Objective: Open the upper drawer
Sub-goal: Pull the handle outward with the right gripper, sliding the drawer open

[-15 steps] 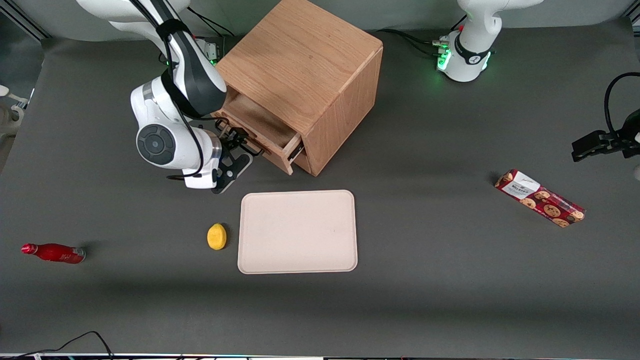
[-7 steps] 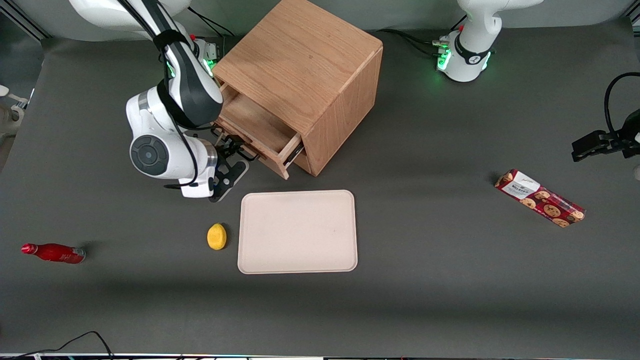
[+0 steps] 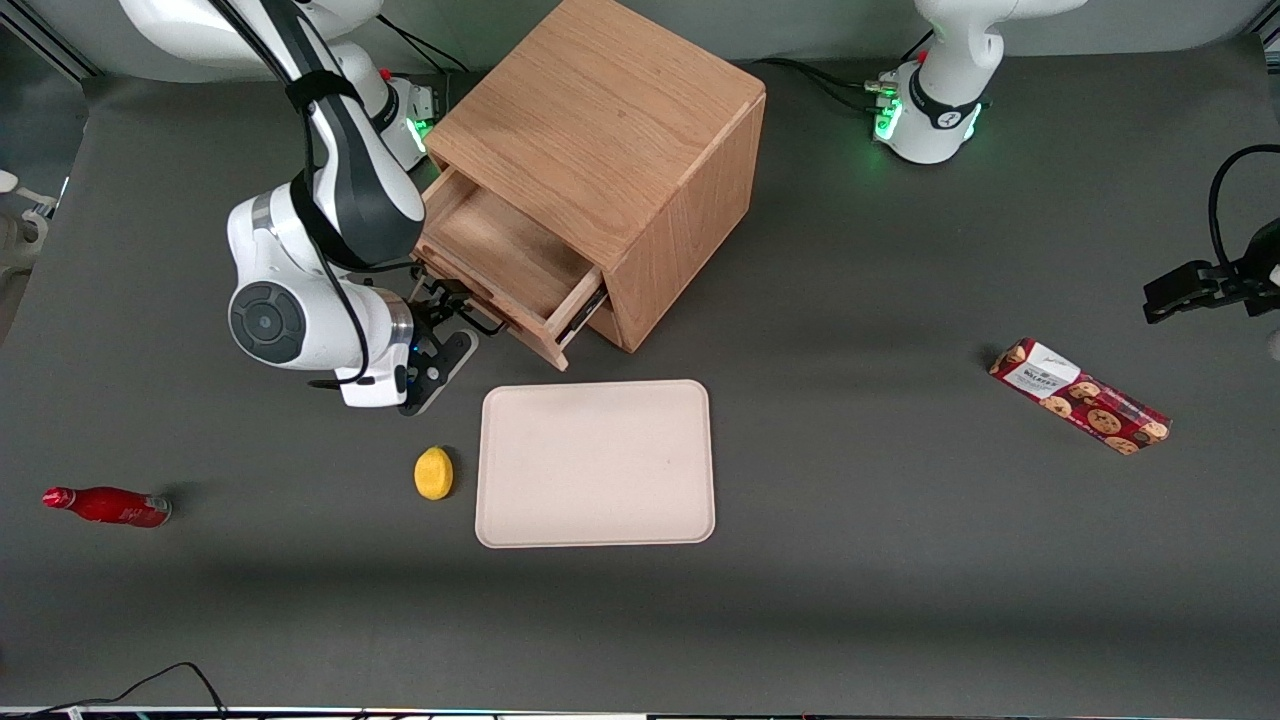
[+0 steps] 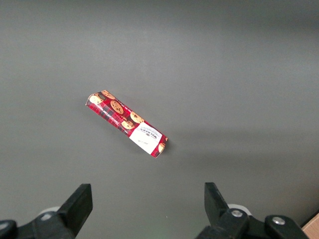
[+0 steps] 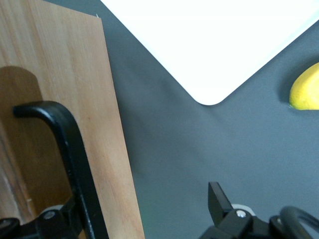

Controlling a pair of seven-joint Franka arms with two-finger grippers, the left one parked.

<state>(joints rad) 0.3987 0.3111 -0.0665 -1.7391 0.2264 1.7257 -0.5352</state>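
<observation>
my gripper sits hooked at the black handle of the upper drawer, fingers spread apart around it. the drawer stands partly out of the cabinet. i judge a straight, level pull along its rails best.

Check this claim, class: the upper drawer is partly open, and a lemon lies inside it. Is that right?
Not quite. The upper drawer is partly open, with the end effector at its handle, but the front view shows the lemon on the table beside the tray.
</observation>
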